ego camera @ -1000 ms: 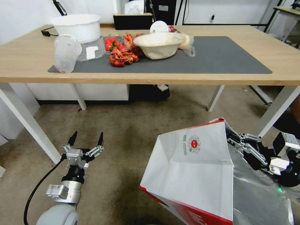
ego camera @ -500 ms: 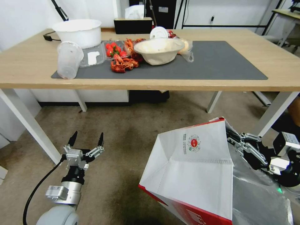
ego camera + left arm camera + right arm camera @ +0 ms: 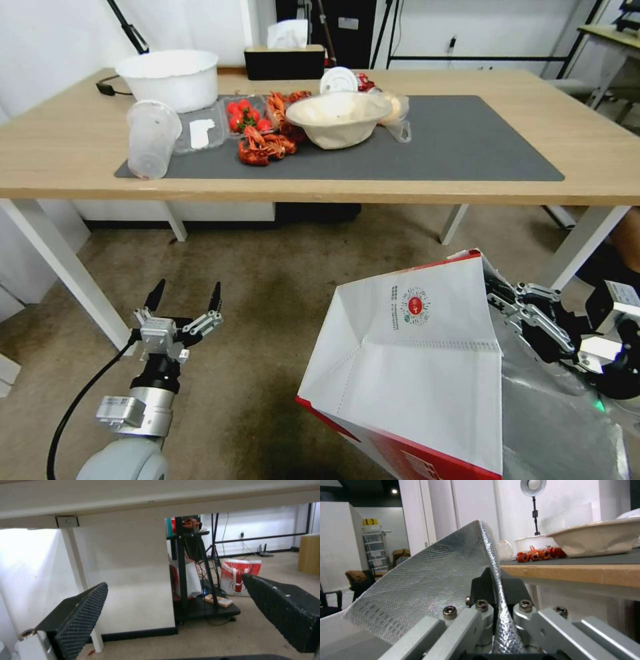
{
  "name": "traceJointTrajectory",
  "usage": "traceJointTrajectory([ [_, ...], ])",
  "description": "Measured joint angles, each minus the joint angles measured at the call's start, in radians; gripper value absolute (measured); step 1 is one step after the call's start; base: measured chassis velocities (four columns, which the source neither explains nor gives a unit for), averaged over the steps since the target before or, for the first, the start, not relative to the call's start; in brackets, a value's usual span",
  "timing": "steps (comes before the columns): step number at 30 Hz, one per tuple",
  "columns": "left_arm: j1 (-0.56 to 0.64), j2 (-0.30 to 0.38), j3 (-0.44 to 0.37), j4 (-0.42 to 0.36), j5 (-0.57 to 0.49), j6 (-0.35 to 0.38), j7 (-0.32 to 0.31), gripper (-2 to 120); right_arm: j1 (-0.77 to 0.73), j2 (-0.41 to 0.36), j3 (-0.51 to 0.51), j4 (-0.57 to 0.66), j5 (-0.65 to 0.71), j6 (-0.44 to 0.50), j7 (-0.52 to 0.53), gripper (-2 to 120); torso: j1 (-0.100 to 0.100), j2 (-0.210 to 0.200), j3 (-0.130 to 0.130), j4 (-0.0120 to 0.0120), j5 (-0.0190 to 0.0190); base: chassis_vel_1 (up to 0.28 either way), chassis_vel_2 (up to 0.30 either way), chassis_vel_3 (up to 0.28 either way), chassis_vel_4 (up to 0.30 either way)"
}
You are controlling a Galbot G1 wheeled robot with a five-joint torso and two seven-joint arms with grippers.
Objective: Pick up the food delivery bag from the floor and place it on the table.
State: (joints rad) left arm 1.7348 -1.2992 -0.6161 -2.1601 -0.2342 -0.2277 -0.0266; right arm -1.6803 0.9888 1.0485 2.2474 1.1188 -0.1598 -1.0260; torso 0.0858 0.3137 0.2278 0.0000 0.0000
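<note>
Bag pinched at its foil rim by my right gripper, fingers pressed together. Left gripper idles low at 8 o'clock, fingers spread. Worktop placement remains.

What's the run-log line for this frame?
right gripper: shut on food delivery bag rim, held off floor | left gripper: open, idle, low | table: bag not yet on it

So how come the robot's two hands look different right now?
The left hand is open with nothing between its fingers; the right hand is shut on the bag's foil-lined edge. The left hand hangs over bare floor; the right hand is against the bag. Both sit lower than the table.
</note>
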Motion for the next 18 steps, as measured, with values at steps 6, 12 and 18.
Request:
traceJointTrajectory([
  [6,0.003,0.002,-0.001,-0.005,0.002,0.010,-0.002,100,0.002,0.002,-0.001,-0.001,-0.001,0.000,-0.002,0,0.006,0.020,0.014,0.0000,0.0000,0.000,0.000,0.000,0.000],
  [12,0.004,0.003,-0.005,-0.011,0.008,0.020,-0.003,100,0.004,0.006,-0.002,-0.007,-0.003,0.001,-0.005,0,0.015,0.048,0.032,0.0000,0.0000,0.000,0.000,0.000,0.000],
  [18,0.007,0.003,-0.009,-0.013,0.013,0.023,-0.003,100,0.007,0.010,-0.007,-0.011,-0.006,0.003,-0.007,0,0.023,0.069,0.047,0.0000,0.0000,0.000,0.000,0.000,0.000],
])
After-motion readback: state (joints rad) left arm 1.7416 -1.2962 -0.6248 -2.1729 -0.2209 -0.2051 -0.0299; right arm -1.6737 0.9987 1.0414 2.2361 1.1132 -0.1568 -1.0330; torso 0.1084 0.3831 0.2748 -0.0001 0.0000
